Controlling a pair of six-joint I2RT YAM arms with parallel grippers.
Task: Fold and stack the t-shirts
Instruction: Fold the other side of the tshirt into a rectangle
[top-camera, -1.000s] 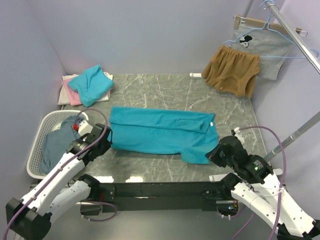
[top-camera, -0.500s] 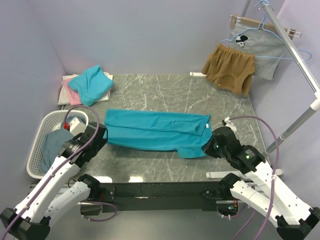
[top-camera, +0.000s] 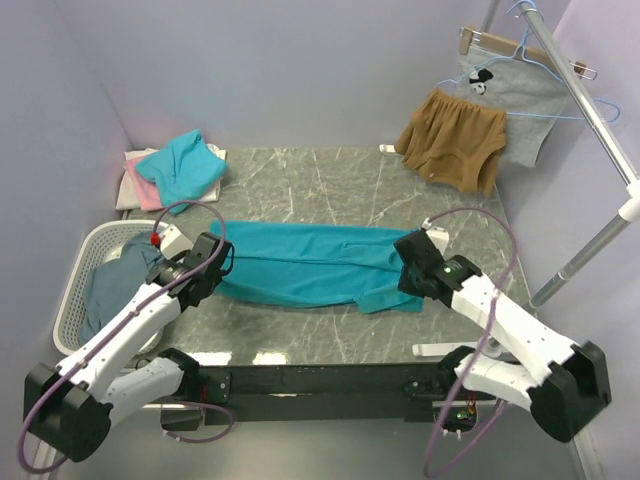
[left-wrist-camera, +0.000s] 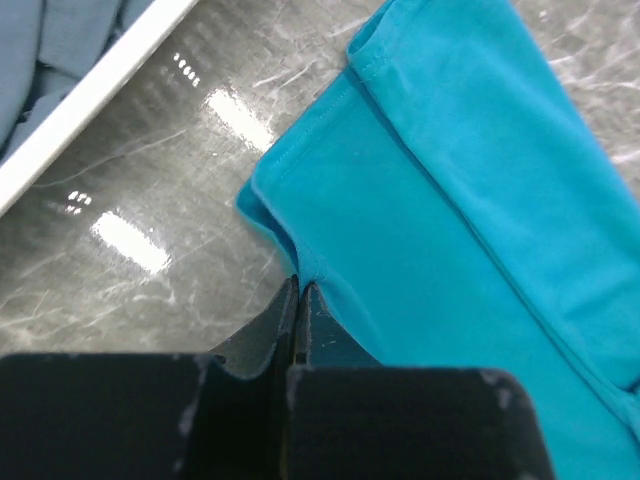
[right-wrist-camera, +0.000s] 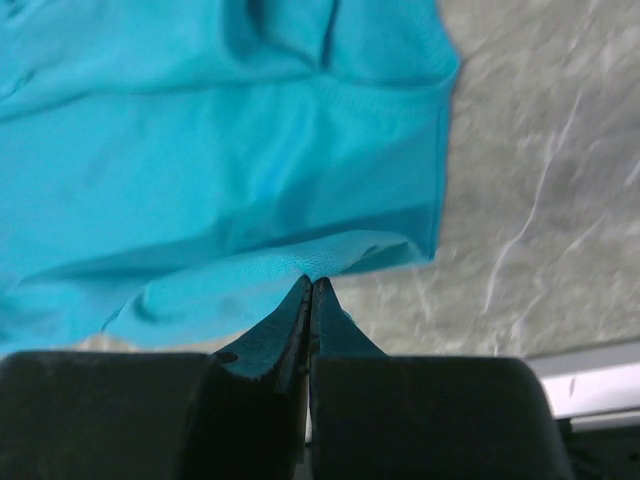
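I am in the middle of folding the teal shirt. It lies flat and long on the counter, just to the right of the basket.

My left gripper is squeezed shut on the shirt's near edge, at the end by the basket. A little bit of cloth is bunched up right at its tips. My right gripper is squeezed shut too. It pinches the near hem at the end far from the basket. So the shirt stretches between my two grippers, and each one has hold of one end.

I think the next move is to lay the near edge down and open both grippers. Both grippers need to go together and at the same height, or the cloth may twist. After that, I think the shirt should go on the pile behind the basket.
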